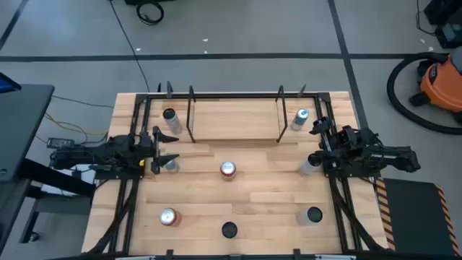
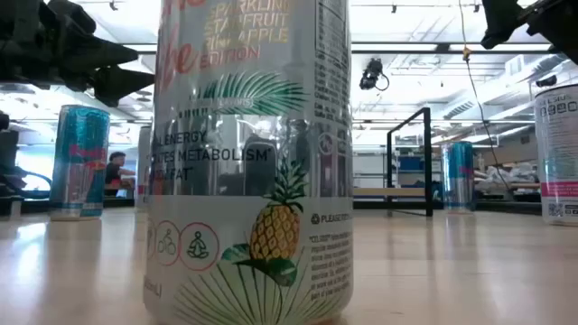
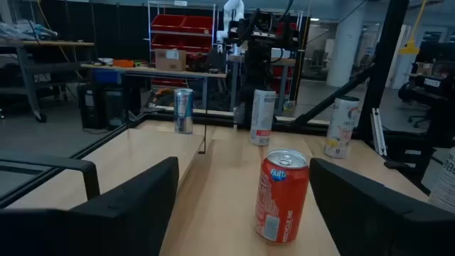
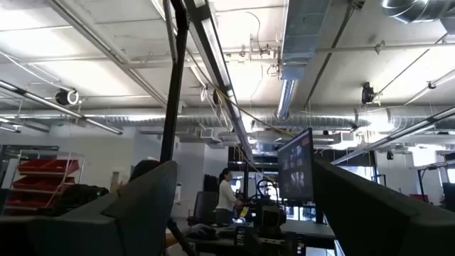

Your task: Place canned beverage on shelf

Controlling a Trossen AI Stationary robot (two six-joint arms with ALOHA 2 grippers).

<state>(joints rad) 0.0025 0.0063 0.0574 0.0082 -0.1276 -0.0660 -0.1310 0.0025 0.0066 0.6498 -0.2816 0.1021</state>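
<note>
Several beverage cans stand upright on the wooden table. A red can (image 1: 228,170) (image 3: 281,195) stands at the table's middle. The shelf (image 1: 234,119) (image 2: 411,162), black rods around a light board, sits at the far middle with nothing on it. My left gripper (image 1: 175,147) (image 3: 243,171) is open at the left side, pointing level toward the red can, which is well ahead of its fingers. A pale can (image 1: 170,166) (image 3: 446,178) stands just beside it on the near side. My right gripper (image 1: 315,142) (image 4: 245,167) is open at the right side, tipped upward, next to a silver can (image 1: 310,165).
A can with a pineapple print (image 2: 248,162) (image 1: 229,230) stands at the near edge. More cans stand at near left (image 1: 169,217) and near right (image 1: 313,215). One flanks the shelf on each side (image 1: 169,115) (image 1: 301,119). Bare wood lies between the red can and the shelf.
</note>
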